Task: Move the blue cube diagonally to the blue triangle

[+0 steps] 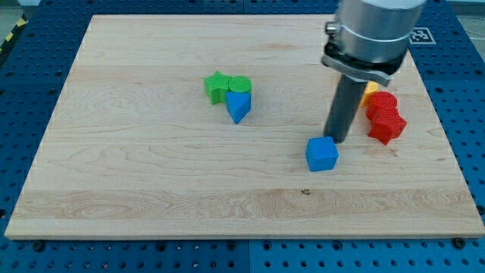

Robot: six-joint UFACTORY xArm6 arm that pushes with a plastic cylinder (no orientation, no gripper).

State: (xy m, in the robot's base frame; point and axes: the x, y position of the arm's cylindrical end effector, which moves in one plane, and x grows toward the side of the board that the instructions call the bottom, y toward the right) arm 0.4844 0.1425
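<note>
The blue cube (322,154) lies on the wooden board right of centre. The blue triangle (238,105) lies up and to the left of it, touching a green star (217,87) and a green cylinder (240,85). My tip (338,139) stands just off the cube's upper right corner, close to it or touching it. The arm's grey body (373,34) hangs above, at the view's top right.
Two red blocks (385,117) sit right of the rod, one stacked behind the other in view. A yellow block (370,90) shows partly behind the arm. The board's right edge (447,136) is near them.
</note>
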